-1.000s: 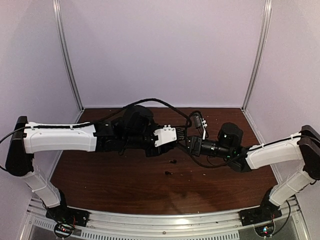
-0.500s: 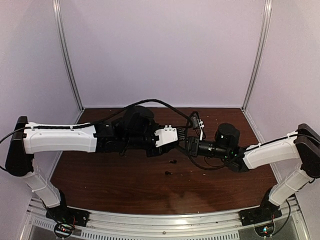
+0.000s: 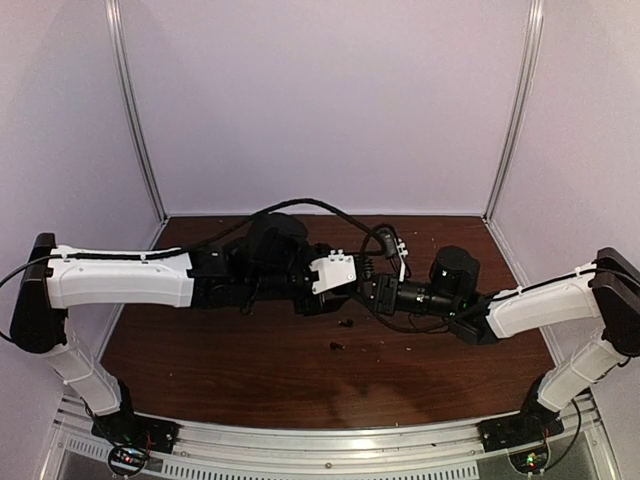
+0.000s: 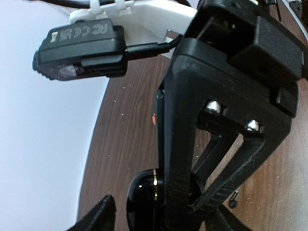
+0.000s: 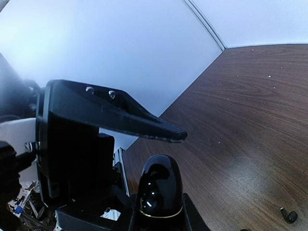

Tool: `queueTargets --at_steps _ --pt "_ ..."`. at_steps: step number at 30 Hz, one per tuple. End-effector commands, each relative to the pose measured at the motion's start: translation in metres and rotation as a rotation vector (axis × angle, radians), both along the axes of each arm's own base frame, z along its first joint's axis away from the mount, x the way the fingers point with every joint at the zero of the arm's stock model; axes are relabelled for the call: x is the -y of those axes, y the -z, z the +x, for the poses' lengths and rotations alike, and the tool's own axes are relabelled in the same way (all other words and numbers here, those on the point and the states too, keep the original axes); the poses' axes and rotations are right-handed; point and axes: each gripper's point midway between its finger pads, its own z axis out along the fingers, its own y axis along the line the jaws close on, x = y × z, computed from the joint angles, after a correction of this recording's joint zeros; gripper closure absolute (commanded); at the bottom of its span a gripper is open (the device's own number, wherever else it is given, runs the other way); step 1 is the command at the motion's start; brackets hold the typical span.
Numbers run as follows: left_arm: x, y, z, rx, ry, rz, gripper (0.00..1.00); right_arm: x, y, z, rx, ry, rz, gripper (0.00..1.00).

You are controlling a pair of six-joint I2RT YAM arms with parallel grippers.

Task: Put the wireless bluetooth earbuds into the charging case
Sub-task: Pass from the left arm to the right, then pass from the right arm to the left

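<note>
In the right wrist view the right gripper (image 5: pixel 161 219) is clamped tight on the black charging case (image 5: pixel 160 185), whose lid looks closed at a gold seam. The left gripper (image 4: pixel 161 217) is spread open around the case, its fingers (image 5: pixel 163 130) clear of it. The top view hides the case behind both wrists, which meet mid-table (image 3: pixel 200 370). That view shows two dark earbuds loose on the wood, just nearer the bases: one (image 3: pixel 347 323), the other (image 3: pixel 337 346). In the left wrist view the right gripper blocks most of the scene. A red speck (image 4: pixel 154 118) sits beside it; can't tell what it is.
</note>
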Motion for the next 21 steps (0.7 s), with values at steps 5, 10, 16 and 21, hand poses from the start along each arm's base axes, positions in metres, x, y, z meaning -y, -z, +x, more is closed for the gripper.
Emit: queueTargets --at_steps 5,10,16,21 --pt "-0.017 -0.044 -0.008 0.033 -0.044 -0.215 0.03 0.011 -0.036 -0.009 0.187 -0.024 0.016 0.87" --pt "-0.038 -0.056 -0.021 -0.015 -0.054 -0.333 0.02 0.019 -0.05 -0.02 0.303 -0.063 0.007 0.87" --pt "-0.041 -0.079 -0.054 -0.185 0.104 -0.444 0.02 0.025 -0.057 -0.037 0.453 -0.117 -0.041 0.89" --pt "-0.04 -0.099 -0.064 -0.3 0.206 -0.522 0.11 0.032 -0.065 -0.047 0.554 -0.132 -0.075 0.89"
